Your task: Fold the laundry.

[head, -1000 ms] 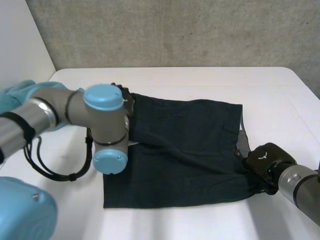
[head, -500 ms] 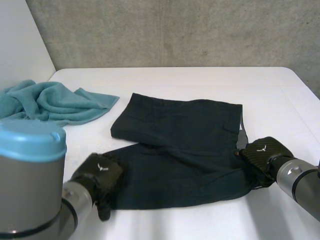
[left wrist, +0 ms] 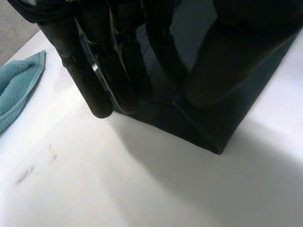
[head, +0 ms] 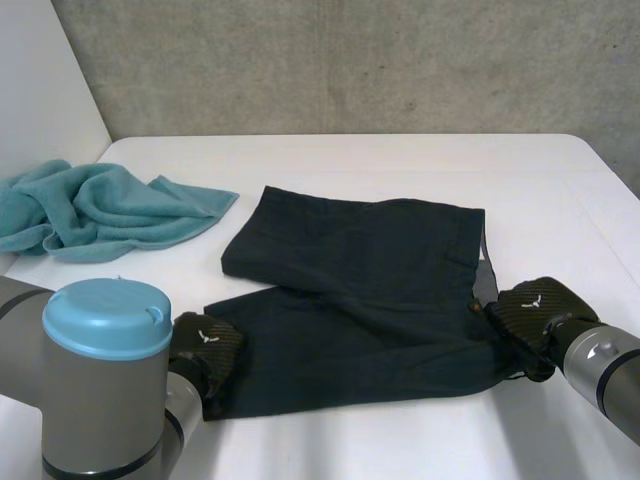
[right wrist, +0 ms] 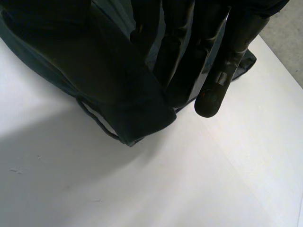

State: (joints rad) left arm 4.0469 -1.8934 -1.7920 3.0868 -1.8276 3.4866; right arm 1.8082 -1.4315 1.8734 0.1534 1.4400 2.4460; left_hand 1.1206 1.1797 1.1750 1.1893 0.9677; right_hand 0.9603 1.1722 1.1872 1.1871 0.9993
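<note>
Dark shorts [head: 360, 290] were seen spread over the middle of the white table [head: 400, 160], the far leg overlapping the near one. At ten o'clock from them, a crumpled teal towel [head: 100, 210] was seen lying apart, near the table's edge. The hem corner of the shorts at seven o'clock was pinched by the left hand [head: 205, 345]. In the left wrist view the cloth was caught between straight fingers [left wrist: 94, 80] and the thumb, and a shadow was cast beneath the corner. At four o'clock, the waistband end was pinched by the right hand [head: 535, 310]. In the right wrist view the cloth was held between the thumb and the fingers [right wrist: 222, 56], with a belt loop [right wrist: 97, 120] seen at its edge.
</note>
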